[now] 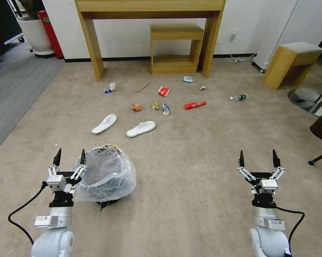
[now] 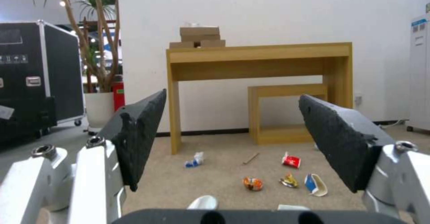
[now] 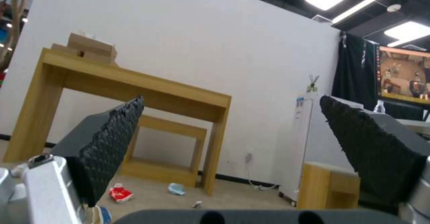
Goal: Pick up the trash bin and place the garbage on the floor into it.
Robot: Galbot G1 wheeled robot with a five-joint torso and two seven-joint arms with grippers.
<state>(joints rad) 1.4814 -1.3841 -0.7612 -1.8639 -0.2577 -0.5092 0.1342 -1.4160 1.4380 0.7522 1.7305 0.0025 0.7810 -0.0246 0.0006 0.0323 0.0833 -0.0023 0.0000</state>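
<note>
Beige short-pile carpet floor point(image 1: 189, 171) across most of the room, with a strip of grey ribbed carpet point(image 1: 14, 89) off on the far left. White wall at the far end, wooden console table point(image 1: 150, 10) against it, smaller wooden stool point(image 1: 175, 48) tucked under, another padded stool point(image 1: 291, 60) far right. Potted plant point(image 1: 34, 32) and something red in the far left corner.

Garbage scattered mid-floor, well apart from both grippers: two white slippers point(image 1: 104, 124) side by side nearest, then an orange wrapper point(image 1: 136, 107), a yellowish scrap point(image 1: 155, 105), a blue-white crumpled piece point(image 1: 165, 109), a long red wrapper point(image 1: 194, 105). Farther back a blue-white wad point(image 1: 111, 87), wooden stick point(image 1: 143, 86), red packet point(image 1: 163, 91), pale tissue wads by the table leg. Clear bottle point(image 1: 238, 97) lying off to the right, on its own.

Trash bin point(image 1: 105, 176) near left, upright on the carpet, crinkled clear bag puffed over the rim with yellow-black print at the far edge. Nothing between bin and litter but bare carpet.

Left gripper point(image 1: 70, 156) just beside the bin's left side, fingers spread wide, right fingertip close against the bag, gripping nothing. Right gripper point(image 1: 257, 157) near right, over bare carpet, also spread wide and empty, well apart from everything.
</note>
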